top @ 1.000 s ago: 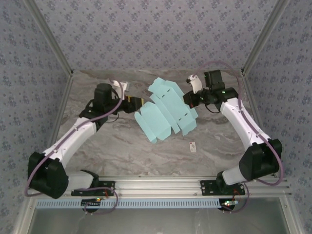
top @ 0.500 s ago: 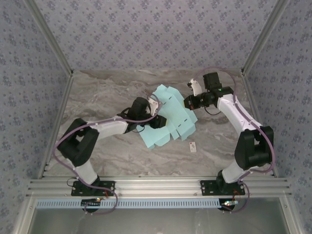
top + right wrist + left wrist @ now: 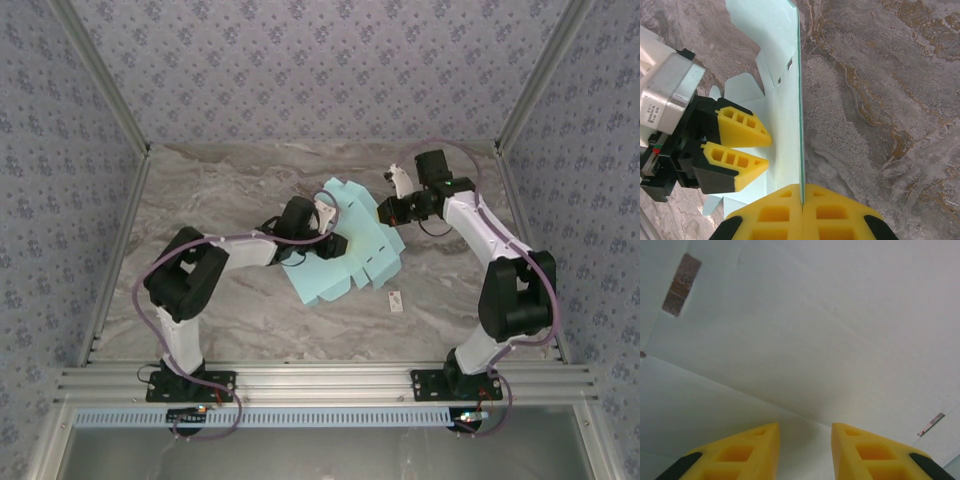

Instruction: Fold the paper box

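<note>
right gripper (image 3: 801, 189) pinches the paper box (image 3: 787, 115) by its edge; left gripper (image 3: 768, 151), jaws slightly apart, meets a panel. sheet looks mostly unfolded, so nearly all folding remains.

Both arms reach inward, right tool (image 3: 801, 189) pinched closed, left tool (image 3: 805, 427) seemingly parted.

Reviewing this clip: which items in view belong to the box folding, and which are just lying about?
Part of the job:
paper box
right hand, pinching its edge
left hand, over the sheet

Lying about:
small white tag, on the table
</note>
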Controlling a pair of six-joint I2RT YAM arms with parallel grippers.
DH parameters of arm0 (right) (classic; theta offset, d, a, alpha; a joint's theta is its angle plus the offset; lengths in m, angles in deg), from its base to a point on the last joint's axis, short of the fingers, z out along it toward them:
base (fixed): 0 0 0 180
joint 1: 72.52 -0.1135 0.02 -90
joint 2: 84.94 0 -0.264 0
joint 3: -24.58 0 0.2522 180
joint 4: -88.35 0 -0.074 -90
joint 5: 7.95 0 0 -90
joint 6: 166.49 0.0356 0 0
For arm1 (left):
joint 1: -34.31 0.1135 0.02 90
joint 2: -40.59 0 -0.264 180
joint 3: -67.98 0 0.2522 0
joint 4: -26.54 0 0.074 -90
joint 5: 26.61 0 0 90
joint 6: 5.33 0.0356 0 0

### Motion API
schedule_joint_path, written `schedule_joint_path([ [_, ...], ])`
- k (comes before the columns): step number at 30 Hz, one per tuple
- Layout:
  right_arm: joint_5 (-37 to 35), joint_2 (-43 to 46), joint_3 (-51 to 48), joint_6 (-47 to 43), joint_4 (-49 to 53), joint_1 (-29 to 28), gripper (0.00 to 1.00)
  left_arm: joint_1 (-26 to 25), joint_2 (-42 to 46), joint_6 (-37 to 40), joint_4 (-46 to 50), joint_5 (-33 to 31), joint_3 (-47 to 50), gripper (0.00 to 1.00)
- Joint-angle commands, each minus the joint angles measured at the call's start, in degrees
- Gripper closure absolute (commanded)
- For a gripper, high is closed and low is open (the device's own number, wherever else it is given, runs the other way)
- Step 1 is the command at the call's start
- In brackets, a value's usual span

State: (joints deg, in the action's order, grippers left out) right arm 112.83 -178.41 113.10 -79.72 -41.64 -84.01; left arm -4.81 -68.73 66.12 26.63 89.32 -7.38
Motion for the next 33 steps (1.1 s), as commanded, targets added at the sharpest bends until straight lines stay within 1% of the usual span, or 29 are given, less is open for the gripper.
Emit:
schedule_joint_path([
  [1,-0.33,-0.77,-0.01,0.06,0.38,0.49,0.94,-0.11,-1.44,-0.33,-2.35,1.25,-0.88,0.68],
  [5,-0.12,-1.18,-0.41,0.99,-0.97,0.17,0.94,-0.11,-3.8,-2.1,-5.73,1.5,-0.41,0.66],
  [8,-1.27,-1.44,-0.91,2.22,-1.53,-0.58,0.94,-0.11,-6.12,-4.39,-9.47,1.23,-0.05,0.65],
  [10,-3.34,-1.45,-1.48,3.4,-3.42,-1.38,0.94,-0.17,-7.7,-6.35,-12.41,1.25,0.26,0.65],
  [13,-9.3,-1.12,-2.47,4.18,-4.29,-3.32,0.94,-0.4,-9.53,-9.06,-16.5,1.07,0.75,0.66],
  [16,-12.08,-1.16,-2.87,4.28,-4.52,-4.88,0.94,-0.45,-10.64,-10.6,-18.72,1.01,0.78,0.66],
  [20,-13.85,-1.89,-2.63,4.02,-4.22,-6.1,0.94,-0.61,-11.48,-10.56,-18.63,1.27,0.07,0.66],
  [33,-19.81,-4.19,0.32,2.19,-2.42,-10.42,0.94,-1.28,-15.84,-12.13,-18.54,0.27,-1.59,0.71],
])
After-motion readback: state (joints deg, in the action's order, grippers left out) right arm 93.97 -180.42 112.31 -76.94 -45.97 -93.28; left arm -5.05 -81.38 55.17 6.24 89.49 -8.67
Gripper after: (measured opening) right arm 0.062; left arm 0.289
